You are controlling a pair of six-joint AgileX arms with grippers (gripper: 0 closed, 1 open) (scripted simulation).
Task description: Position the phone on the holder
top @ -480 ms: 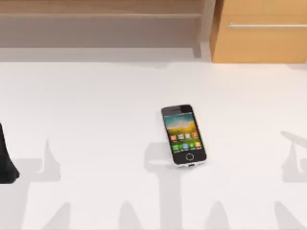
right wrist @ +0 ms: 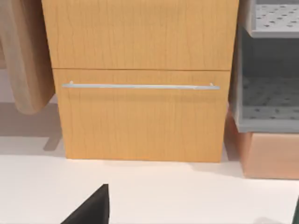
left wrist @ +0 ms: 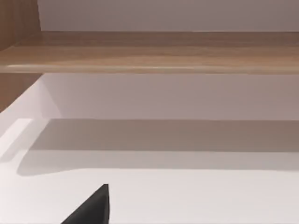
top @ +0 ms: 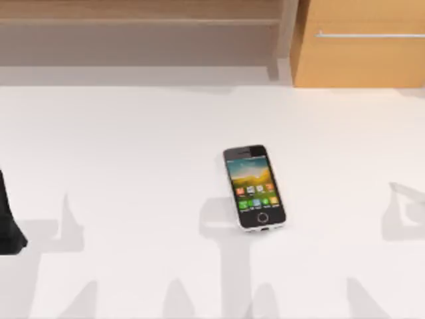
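The phone (top: 254,189) is seen lying flat and face-up on the white worktop (top: 133,146), a touch right of the middle in the top view. Its screen is lit, with the round home button end pointing toward 6 o'clock and the top end tipped slightly toward 11 o'clock. Nothing is touching it.

At the 9 o'clock edge of the top view a dark black shape (top: 8,222) is spotted on the worktop; what it is can't be told. Whether the left gripper or the right gripper is released or clenched can't be told either.

Toward 12 o'clock a long wooden shelf (top: 139,13) is seen behind the worktop, and at about 1 o'clock a wooden drawer cabinet (top: 362,60) with a slim metal handle (top: 368,34) is parked.
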